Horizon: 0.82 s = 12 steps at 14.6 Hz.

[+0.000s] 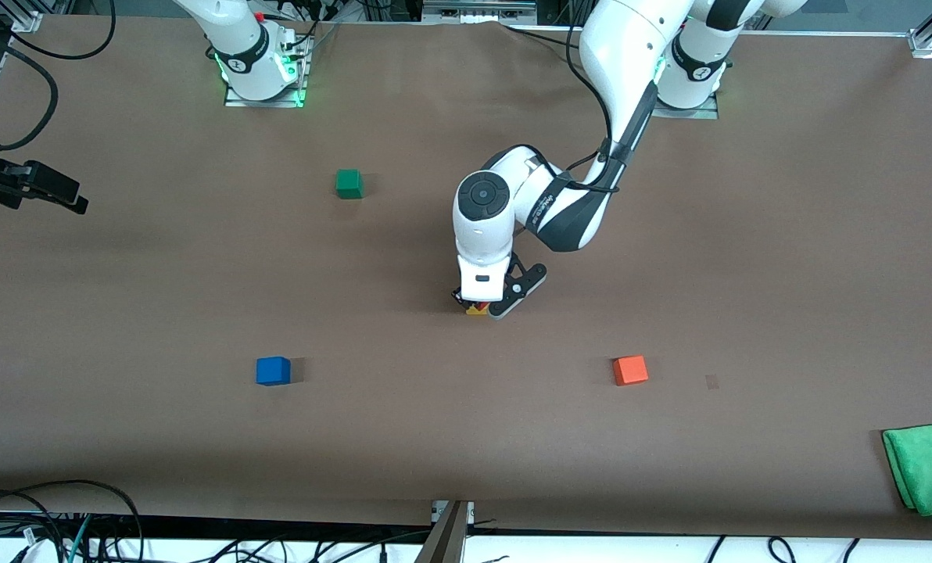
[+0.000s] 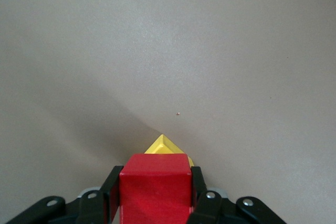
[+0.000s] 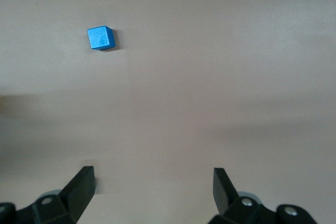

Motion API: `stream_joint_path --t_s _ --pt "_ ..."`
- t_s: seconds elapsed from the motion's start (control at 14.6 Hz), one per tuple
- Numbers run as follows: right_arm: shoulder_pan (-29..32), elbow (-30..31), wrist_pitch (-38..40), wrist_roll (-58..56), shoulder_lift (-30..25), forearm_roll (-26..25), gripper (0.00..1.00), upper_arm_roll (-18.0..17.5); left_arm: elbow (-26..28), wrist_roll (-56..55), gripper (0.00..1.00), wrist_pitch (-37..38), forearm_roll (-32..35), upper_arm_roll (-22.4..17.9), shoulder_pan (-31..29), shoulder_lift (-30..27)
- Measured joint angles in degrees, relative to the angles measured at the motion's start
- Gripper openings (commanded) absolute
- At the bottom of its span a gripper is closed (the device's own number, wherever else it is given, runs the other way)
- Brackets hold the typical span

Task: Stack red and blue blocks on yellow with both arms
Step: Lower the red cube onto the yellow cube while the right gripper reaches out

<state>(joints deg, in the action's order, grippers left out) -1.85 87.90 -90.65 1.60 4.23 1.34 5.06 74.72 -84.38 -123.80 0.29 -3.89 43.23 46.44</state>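
My left gripper (image 1: 482, 303) is at the middle of the table, shut on the red block (image 2: 155, 190). It holds the red block right over the yellow block (image 2: 164, 144), which sits turned at an angle beneath it. I cannot tell whether the two touch. In the front view only a sliver of red (image 1: 484, 300) and of yellow (image 1: 476, 310) shows under the hand. The blue block (image 1: 273, 371) lies alone toward the right arm's end, nearer the front camera, and also shows in the right wrist view (image 3: 100, 38). My right gripper (image 1: 73, 200) waits open and empty at that end (image 3: 152, 174).
An orange cube (image 1: 630, 370) lies toward the left arm's end, level with the blue block. A dark green cube (image 1: 349, 184) sits nearer the robot bases. A green cloth (image 1: 927, 467) lies at the table's corner near the front camera, at the left arm's end.
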Motion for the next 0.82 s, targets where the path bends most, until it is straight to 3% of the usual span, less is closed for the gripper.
stream_joint_path --t_s 0.82 --pt "0.01 -0.13 -2.23 -1.65 2.02 -0.18 1.00 -0.05 -0.06 -0.03 0.00 0.09 0.81 -0.05 0.00 0.83"
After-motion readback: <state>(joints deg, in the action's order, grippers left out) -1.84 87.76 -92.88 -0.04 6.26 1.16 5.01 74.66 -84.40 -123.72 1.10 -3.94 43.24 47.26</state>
